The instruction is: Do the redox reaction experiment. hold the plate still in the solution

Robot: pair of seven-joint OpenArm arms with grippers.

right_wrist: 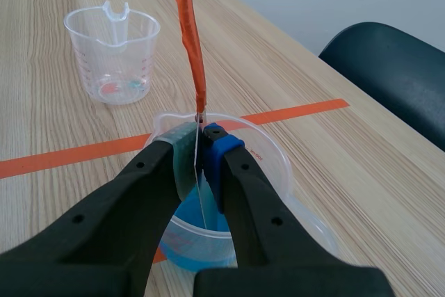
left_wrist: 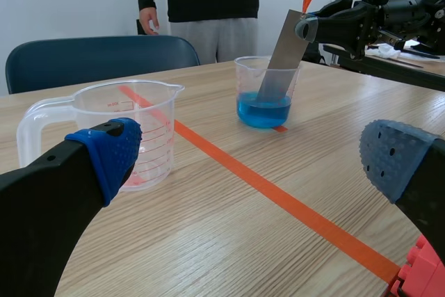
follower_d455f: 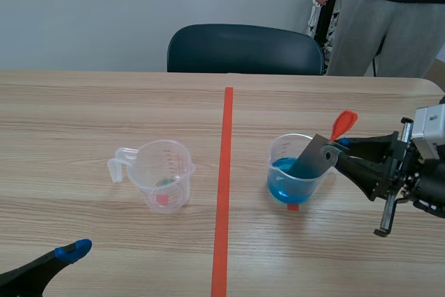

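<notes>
Gripping the grey metal plate (follower_d455f: 314,159) near its upper end, the right jaws are closed on it from both faces, just below the orange tab (follower_d455f: 344,123) that sticks up from the plate's top. The plate stands tilted in the clear beaker (follower_d455f: 277,154), its lower end dipped into the blue solution (follower_d455f: 281,180) and its upper part leaning over the rim on the side of the right arm (follower_d455f: 389,172). The beaker sits on the desk (follower_d455f: 83,109) just to the right of the orange-red line, over a small red mark. Across the line, well apart, stands a clear measuring cup (follower_d455f: 163,172) with its handle turned away from the beaker. The left jaws are open, their blue pads (left_wrist: 111,151) wide apart with nothing between them, low at the desk's near edge and well short of the measuring cup. A dark chair (follower_d455f: 243,50) stands at the far side, and a person (follower_d455f: 389,26) stands behind it to the right.
</notes>
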